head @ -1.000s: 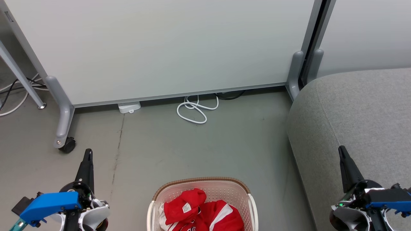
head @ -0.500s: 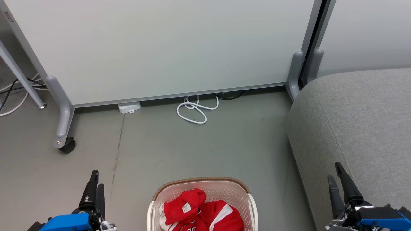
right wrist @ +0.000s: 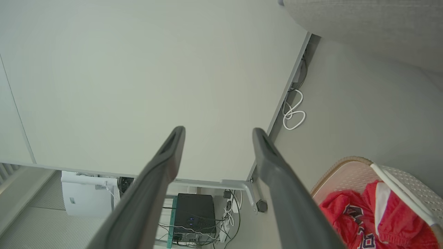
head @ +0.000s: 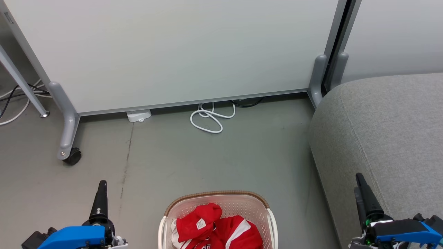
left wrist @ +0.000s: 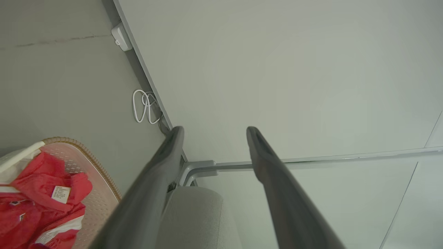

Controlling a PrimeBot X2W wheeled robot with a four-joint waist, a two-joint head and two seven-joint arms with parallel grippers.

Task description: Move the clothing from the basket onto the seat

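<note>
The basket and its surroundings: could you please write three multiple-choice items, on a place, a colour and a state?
1. What colour is the coiled cable on the floor? A white B black C red
2. Where is the clothing? A on the floor B in the basket C on a shelf
3. How do the jaws of the left gripper stand? A open, empty B shut on clothing C shut, empty
Answers: A, its loops are white; B, red fabric lies inside the rim; A, a clear gap shows between them.

Office, wheeled partition [head: 173,52], floor cables [head: 209,117]
</note>
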